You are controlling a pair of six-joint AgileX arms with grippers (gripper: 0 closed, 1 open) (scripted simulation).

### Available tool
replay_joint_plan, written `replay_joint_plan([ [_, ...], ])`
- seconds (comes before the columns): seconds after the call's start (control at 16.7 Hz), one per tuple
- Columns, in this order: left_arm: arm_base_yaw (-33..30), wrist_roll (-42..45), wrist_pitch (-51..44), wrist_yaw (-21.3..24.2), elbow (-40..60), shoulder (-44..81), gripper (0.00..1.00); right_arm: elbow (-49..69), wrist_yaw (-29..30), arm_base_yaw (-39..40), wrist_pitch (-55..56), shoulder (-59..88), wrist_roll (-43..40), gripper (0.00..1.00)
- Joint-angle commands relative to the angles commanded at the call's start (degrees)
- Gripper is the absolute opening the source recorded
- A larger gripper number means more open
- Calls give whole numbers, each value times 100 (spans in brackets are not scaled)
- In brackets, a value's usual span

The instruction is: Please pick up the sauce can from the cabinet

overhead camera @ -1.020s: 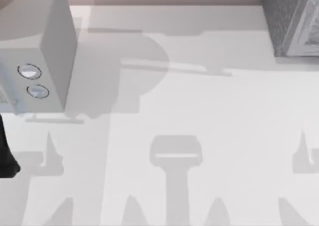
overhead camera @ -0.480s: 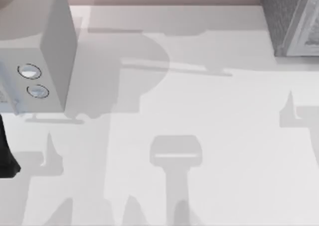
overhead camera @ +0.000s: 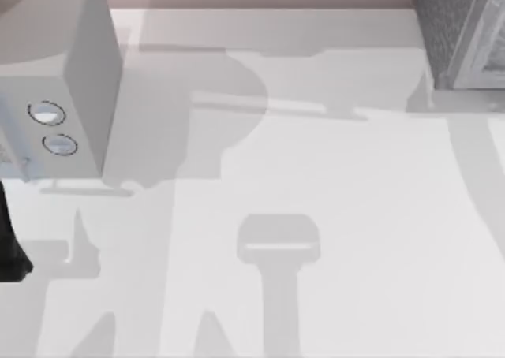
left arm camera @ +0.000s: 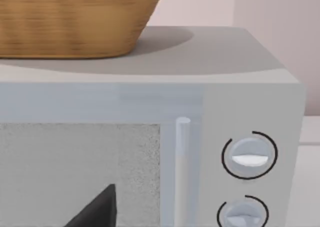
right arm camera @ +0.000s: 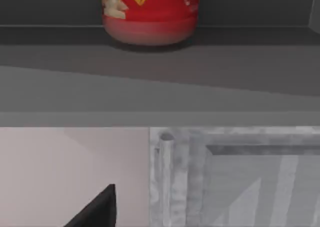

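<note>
The sauce can (right arm camera: 150, 14), red with a red-yellow label, stands upright on a dark shelf (right arm camera: 160, 77) of the cabinet (overhead camera: 461, 35), which sits at the table's far right corner. In the right wrist view the can is ahead of and above a dark tip of my right gripper (right arm camera: 97, 209), well apart from it. The can's top is cut off by the frame edge. My left arm (overhead camera: 9, 247) is parked at the table's left edge, and a dark tip of my left gripper (left arm camera: 97, 209) faces the microwave door.
A grey microwave (overhead camera: 71, 74) with two round knobs (left arm camera: 249, 156) stands at the far left, and a wicker basket (left arm camera: 75, 22) rests on top of it. Below the can's shelf is a pale grey cabinet door (right arm camera: 240, 177) with a vertical handle (right arm camera: 165, 177).
The right arm's shadow has slid across the table's right side toward the cabinet at the far right. The left arm has not moved.
</note>
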Motion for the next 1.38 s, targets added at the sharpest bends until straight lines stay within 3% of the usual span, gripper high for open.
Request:
replay_joint_plan([
  [0.36, 0, 0, 0, 0, 0, 0, 100, 1844, 136, 255, -423, 1355, 15, 100],
  [0.84, 0, 0, 0, 0, 0, 0, 100, 2084, 139, 258, -440, 1553, 20, 100],
  [1.38, 0, 0, 0, 0, 0, 0, 100, 3620, 126, 186, -304, 3298, 46, 100],
])
